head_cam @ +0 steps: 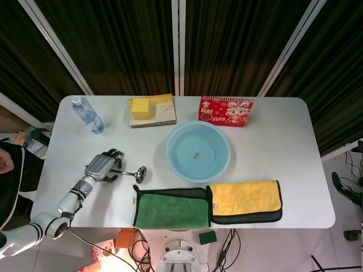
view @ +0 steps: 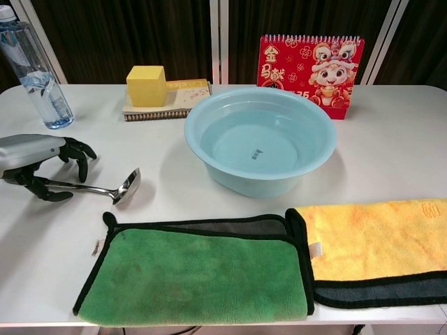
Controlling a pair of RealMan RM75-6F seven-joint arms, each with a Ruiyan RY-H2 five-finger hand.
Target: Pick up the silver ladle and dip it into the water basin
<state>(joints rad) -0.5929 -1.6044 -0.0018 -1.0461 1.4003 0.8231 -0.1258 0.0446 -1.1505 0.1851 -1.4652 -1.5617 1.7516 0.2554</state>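
The silver ladle lies flat on the white table, its bowl toward the basin and its handle running left. My left hand sits over the handle's left end, dark fingers arched over the far side and the thumb on the near side. I see no firm clamp, and the ladle rests on the table. The light blue basin holds water and stands right of the ladle. My right hand shows in neither view.
A water bottle stands at the back left. A yellow block on a notebook and a red calendar sit behind the basin. A green cloth and a yellow cloth lie along the front edge.
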